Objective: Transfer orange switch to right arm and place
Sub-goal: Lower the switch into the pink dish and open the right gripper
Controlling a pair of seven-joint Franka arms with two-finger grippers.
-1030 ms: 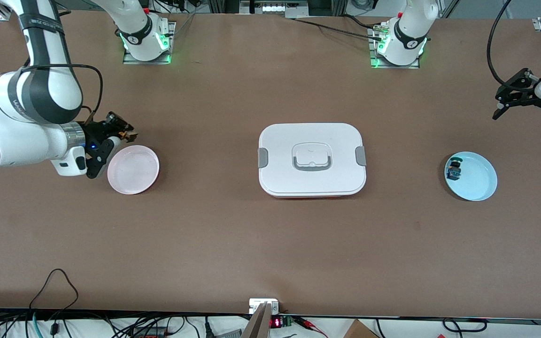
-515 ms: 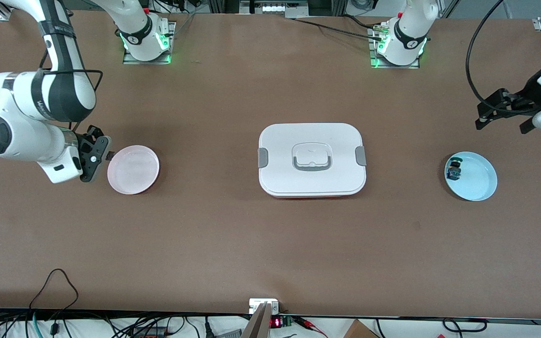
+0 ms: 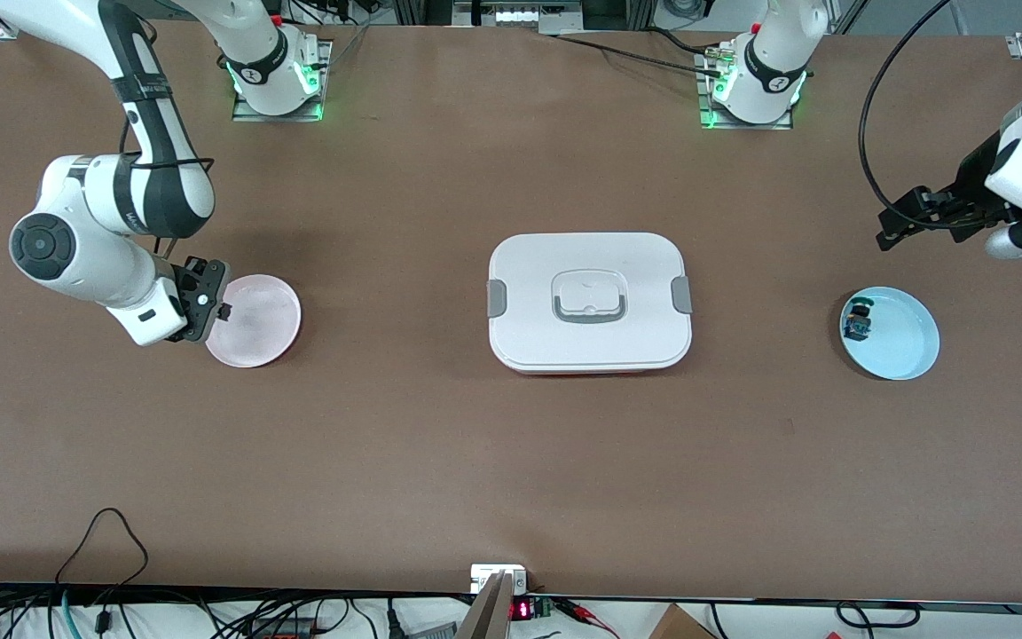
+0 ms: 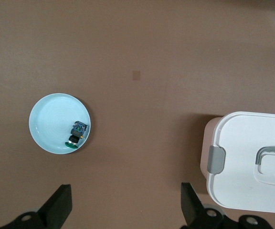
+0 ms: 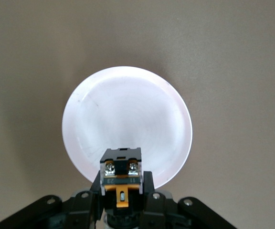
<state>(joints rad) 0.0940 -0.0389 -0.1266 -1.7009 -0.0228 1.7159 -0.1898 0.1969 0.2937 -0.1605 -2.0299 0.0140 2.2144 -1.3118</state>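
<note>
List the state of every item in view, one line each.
Orange switch: clamped in the right gripper, over the edge of the pink plate.
Right gripper: shut on the switch.
Left gripper: open, holding nothing, over bare table.
Pink plate: holds nothing.
Blue plate: holds a small green-and-blue part.
White box: lid on, handle lying flat.

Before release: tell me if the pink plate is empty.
Empty. The pink plate shows a bare surface in the right wrist view; the orange switch sits clamped in the right gripper over its edge.
</note>
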